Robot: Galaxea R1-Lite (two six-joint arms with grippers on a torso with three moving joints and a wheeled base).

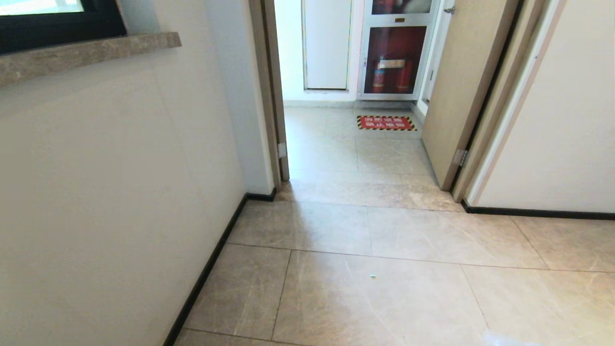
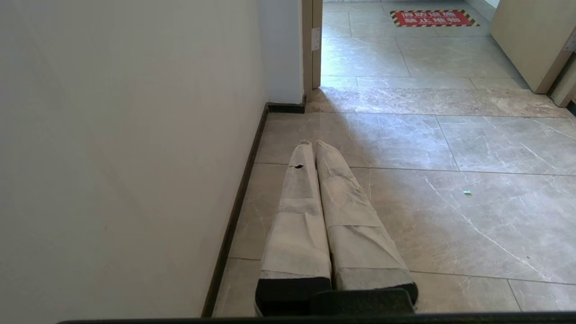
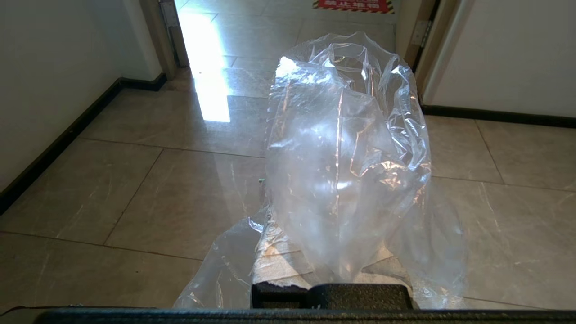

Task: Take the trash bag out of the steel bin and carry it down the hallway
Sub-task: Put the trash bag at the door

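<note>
Crinkled clear plastic fills the right wrist view: the trash bag drapes over the right claw, whose cloth-wrapped fingers are clenched on it, so the bag billows ahead of and around them. Beneath that claw lie glossy grey-beige floor tiles veined like stone. The left claw is clenched with nothing in it, its wrapped fingers pressed together. Just beside it runs a white wall with a black baseboard. A tiny green speck lies on the tiles off its other side. Well ahead of both claws, the hallway passes a tan door frame to a red floor sign and a cabinet with red extinguishers.
</note>
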